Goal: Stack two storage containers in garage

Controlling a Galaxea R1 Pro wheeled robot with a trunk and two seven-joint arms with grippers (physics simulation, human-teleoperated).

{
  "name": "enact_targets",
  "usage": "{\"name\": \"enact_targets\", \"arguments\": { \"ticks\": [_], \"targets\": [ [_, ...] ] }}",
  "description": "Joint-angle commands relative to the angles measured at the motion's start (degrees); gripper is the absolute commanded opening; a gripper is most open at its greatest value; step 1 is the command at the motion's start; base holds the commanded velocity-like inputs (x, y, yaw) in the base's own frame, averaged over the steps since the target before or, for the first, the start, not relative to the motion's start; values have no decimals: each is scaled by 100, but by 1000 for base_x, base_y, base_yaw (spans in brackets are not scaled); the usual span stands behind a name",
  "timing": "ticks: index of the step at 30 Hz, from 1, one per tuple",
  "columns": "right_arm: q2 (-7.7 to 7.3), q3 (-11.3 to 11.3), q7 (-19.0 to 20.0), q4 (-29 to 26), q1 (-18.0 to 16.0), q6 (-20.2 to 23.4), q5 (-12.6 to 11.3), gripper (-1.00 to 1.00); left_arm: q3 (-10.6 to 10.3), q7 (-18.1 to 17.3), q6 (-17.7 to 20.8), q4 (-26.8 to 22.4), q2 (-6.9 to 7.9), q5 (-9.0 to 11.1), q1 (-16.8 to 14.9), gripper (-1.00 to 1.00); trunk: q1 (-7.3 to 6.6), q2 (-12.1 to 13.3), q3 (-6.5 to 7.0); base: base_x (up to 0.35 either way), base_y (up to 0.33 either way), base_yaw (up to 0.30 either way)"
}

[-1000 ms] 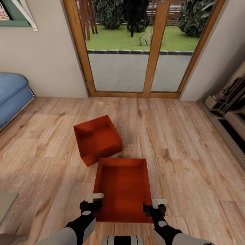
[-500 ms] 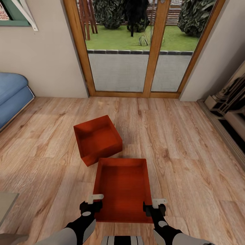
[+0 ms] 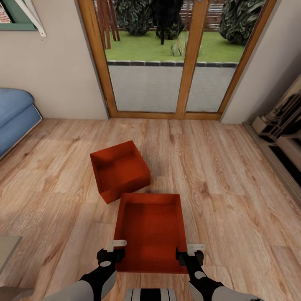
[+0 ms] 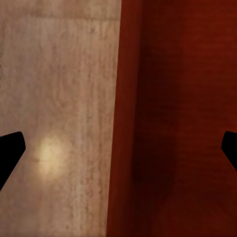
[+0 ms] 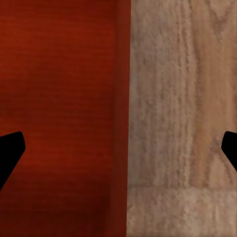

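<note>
Two red-orange storage containers lie on the living room's wood plank floor. The near one [image 3: 151,230] lies straight in front of me, and the far one [image 3: 120,169] sits turned at an angle, touching its far left corner. My left gripper [image 3: 111,252] is open over the near container's left wall [image 4: 129,123], one finger to each side. My right gripper [image 3: 190,254] is open in the same way over the right wall [image 5: 123,123]. Neither gripper holds anything.
A blue sofa [image 3: 14,117] stands at the left. A wood-framed glass door [image 3: 167,62] fills the wall ahead. A fireplace stands at the right wall. A grey corner [image 3: 6,246] juts in at the lower left.
My left gripper has slid slightly back along the container's wall. The view has shifted a touch. The containers and the right gripper have not moved.
</note>
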Motion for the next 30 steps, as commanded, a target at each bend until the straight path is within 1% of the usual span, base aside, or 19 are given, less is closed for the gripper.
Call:
{"name": "enact_targets", "arguments": {
  "ticks": [1, 27, 30],
  "targets": [
    [2, 49, -20, 5, -3, -15, -43, 100, -43, 33, -14, 8, 1, 13, -3, 100, -1, -1, -3, 0, 0, 0],
    [2, 49, -20, 5, -3, -15, -43, 100, -52, 33, -14, 35, 19, 13, -3, 100, -1, -1, -3, 0, 0, 0],
    [2, 49, -19, 5, -3, -15, -43, 100, -49, 33, -14, 36, 19, 13, -3, 100, 65, -122, -57, 0, 0, 0]
  ]
}}
